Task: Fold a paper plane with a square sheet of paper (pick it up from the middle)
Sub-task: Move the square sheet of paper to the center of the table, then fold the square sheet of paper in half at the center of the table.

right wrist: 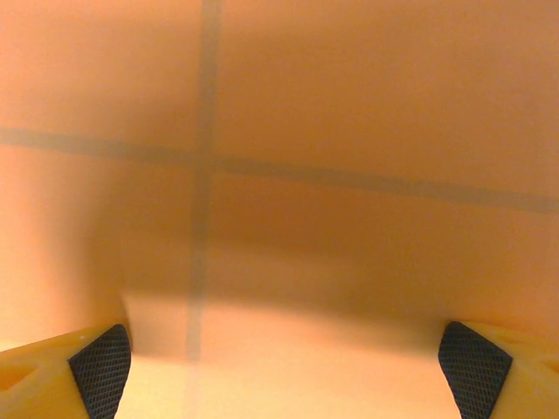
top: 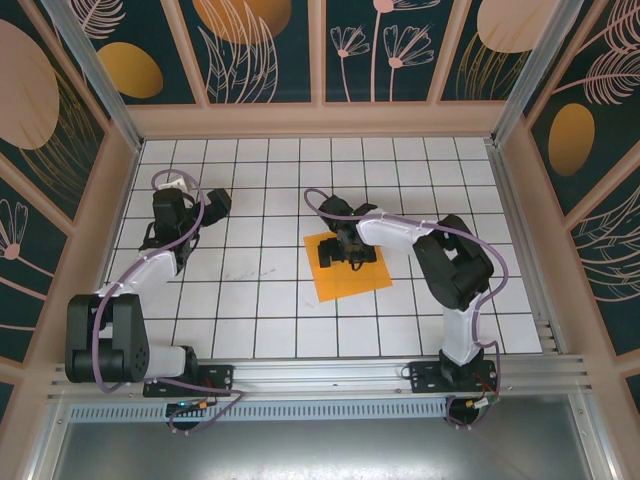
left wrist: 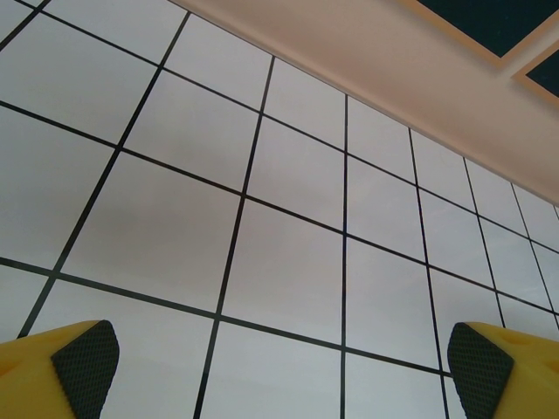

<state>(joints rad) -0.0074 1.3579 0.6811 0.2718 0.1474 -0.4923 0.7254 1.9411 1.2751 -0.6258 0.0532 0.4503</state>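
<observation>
My right gripper (right wrist: 288,362) hangs spread wide just above the middle of the thin, square bright-orange paper sheet (top: 345,283) (grid lines (right wrist: 208,96) show through); left gripper (left wrist: 284,358), also spread, sits well apart.

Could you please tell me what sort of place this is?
Likely a robot test enclosure: a white grid-tiled table, boxed in by leaf-patterned wall panels, with an aluminium rail along its near edge.

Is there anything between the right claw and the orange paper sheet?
Nothing visible stands between them. The open right claw is directly over the square sheet of paper, which lies flat.
</observation>
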